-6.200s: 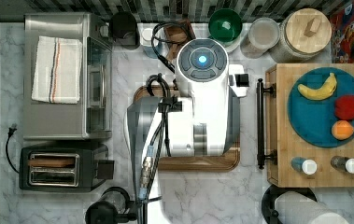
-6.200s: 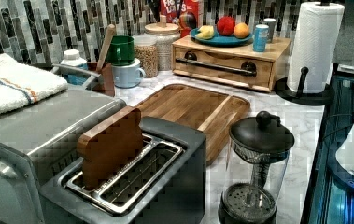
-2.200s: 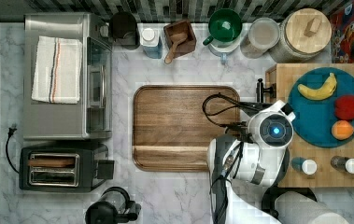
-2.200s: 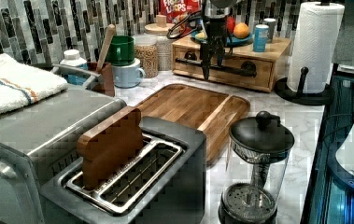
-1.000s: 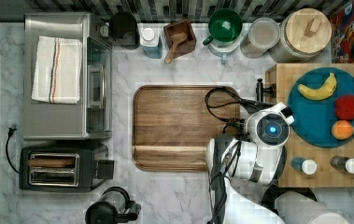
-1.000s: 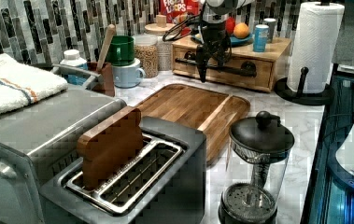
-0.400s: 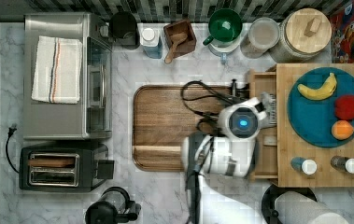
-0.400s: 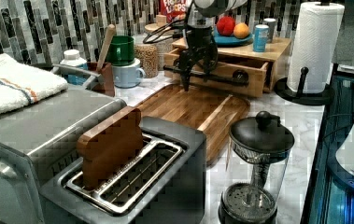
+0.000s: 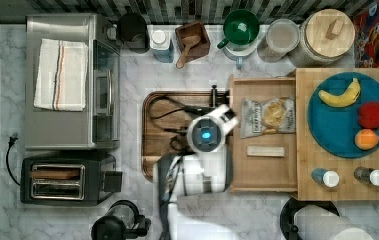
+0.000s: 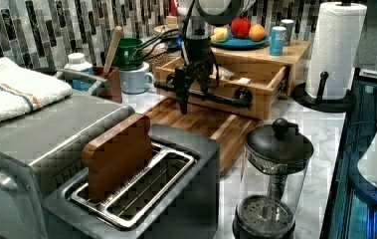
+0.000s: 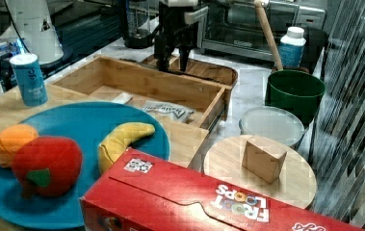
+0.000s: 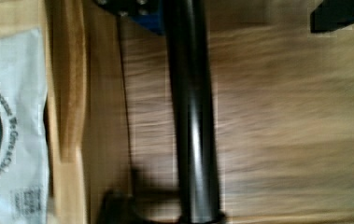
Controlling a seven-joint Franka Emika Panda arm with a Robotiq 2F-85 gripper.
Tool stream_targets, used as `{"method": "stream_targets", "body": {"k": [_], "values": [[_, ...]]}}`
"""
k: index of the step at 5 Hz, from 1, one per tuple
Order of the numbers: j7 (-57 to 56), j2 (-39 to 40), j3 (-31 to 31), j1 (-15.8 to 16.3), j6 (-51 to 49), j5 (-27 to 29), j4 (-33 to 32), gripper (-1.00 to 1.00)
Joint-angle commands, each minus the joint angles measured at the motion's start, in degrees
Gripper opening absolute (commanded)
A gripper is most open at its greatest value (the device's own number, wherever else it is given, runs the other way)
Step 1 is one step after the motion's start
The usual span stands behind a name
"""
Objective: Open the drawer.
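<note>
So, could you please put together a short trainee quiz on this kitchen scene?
1. True or false: the drawer stands open.
2. What lies inside the drawer? A) a snack bag B) a spoon C) a towel
3. On what does the banana rest?

Key: 1 true; 2 A; 3 the blue plate.
</note>
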Motion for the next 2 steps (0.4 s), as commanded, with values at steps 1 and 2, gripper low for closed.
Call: {"method": "stream_targets", "body": {"k": [1,2], "values": [[12.25,-1.07,4.92,6.71,-2.15,-0.71,2.15,1.0],[12.36,-1.05,5.56,6.05,-2.15,-0.87,2.17,1.0]]}}
